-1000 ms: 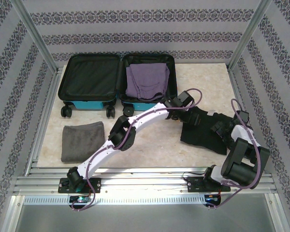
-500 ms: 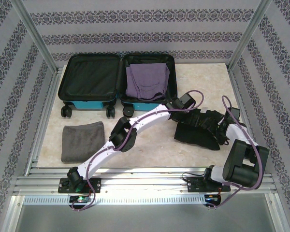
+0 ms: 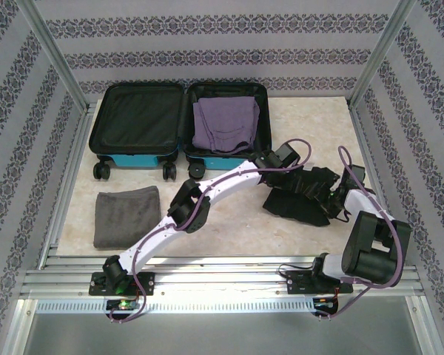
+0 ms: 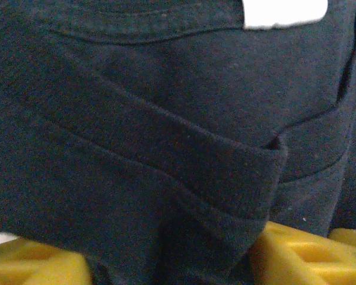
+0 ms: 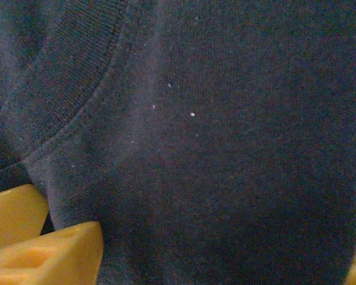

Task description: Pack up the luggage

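Nearest the cam, both arm bases sit on the metal rail at the front edge of the beige marbled tabletop. Front left there's a folded grey towel-like cloth, lying flat, well apart from everything else.

Mid-right is a crumpled black fabric garment w/ both arms on it. The left arm stretches diagonally across the table and the left gripper is down on the garment's far-left part. The right gripper is at its right side.

Left wrist cam: yellow fingers at the bottom corners w/ a folded hem of the black cloth between them. Right wrist cam is the same deal, yellow fingers low in the pic w/ dark knit between. So there's cloth in the gap on both, but can't tell if either is actually clamped on it or just pressed against it.

Further back, far left-centre of the table, is the small turquoise-blue hard-shell clamshell suitcase. It's lying open flat, black wheels toward the arms. The left half shows black lining, the right half has a folded purple garment in it.
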Action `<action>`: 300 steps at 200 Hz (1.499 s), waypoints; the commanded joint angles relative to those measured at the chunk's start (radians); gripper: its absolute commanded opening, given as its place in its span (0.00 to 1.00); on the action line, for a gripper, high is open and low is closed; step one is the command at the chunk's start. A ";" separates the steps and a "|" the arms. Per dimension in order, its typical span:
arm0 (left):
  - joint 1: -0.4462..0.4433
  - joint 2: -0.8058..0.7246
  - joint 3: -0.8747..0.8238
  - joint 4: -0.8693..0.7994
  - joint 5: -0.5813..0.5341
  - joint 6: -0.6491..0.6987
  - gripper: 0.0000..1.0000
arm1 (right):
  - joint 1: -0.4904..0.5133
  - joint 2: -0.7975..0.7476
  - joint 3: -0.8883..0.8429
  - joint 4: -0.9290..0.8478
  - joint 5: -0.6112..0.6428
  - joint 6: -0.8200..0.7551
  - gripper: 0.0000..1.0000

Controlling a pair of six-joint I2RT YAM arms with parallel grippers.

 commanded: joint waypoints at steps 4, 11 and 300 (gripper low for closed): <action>-0.044 0.039 0.015 0.021 0.056 -0.015 0.48 | 0.012 0.019 -0.006 0.029 -0.074 -0.012 0.60; -0.044 0.041 0.015 0.028 0.061 -0.017 0.45 | 0.013 0.022 -0.006 0.034 -0.082 -0.013 0.57; 0.068 -0.284 0.011 -0.074 0.070 0.164 0.00 | 0.215 -0.157 0.317 -0.028 -0.152 0.001 0.00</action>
